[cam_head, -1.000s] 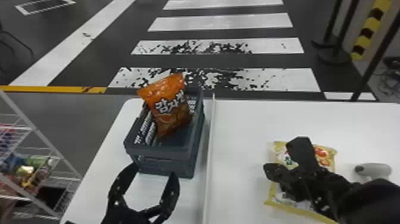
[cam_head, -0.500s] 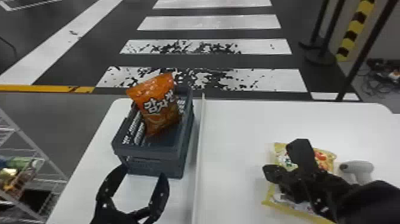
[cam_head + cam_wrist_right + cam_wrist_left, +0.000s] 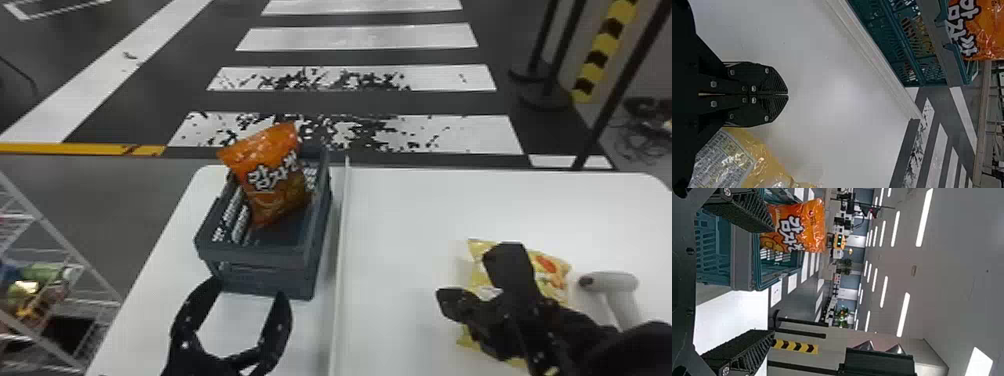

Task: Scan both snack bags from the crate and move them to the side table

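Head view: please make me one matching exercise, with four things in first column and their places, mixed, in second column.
1. Orange glossy snack bag
2. Yellow plastic snack bag
3. White handheld scanner
4. Blue-grey plastic crate

A. directly on the white table, left of the raised strip
B. tilted, inside the crate
C. right beside the yellow bag
D. lies partly hidden by the black right arm

Pairs: 1-B, 2-D, 3-C, 4-A

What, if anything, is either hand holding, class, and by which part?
Nothing is held: the left hand is open and empty, and the right hand is shut with nothing between its fingers.
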Robot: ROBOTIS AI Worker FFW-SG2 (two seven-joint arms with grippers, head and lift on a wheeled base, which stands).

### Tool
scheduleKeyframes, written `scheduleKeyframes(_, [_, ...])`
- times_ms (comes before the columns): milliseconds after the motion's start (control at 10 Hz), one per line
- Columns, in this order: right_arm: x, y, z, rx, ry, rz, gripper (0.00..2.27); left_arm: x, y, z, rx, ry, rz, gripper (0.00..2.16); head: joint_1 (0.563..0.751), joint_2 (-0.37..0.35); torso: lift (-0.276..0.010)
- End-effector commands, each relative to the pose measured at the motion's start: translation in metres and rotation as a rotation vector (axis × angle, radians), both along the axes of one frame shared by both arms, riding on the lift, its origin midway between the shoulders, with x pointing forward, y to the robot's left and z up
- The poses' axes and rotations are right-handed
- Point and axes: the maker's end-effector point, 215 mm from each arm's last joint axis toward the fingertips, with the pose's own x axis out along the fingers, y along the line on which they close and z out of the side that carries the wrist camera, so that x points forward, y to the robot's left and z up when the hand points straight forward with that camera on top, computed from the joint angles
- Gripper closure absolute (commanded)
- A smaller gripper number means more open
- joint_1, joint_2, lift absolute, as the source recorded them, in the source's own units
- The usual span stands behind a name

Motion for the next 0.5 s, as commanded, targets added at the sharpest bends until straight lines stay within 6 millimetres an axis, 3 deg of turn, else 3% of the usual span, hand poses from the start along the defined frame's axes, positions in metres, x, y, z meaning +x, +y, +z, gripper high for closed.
scheduleKeyframes(0, [-0.018,-0.001,-0.001,0.002,0.008,-0.001,2.24,0.000,-0.001,-0.002,0.000,0.002,-0.002,0.08,0.695,0.133,-0.099])
scheduleKeyframes(400, [-0.046,-0.013,0.001,-0.014,0.013,0.001,2.24,0.003,-0.003,-0.005,-0.004,0.005,-0.007,0.08,0.695,0.127,-0.099])
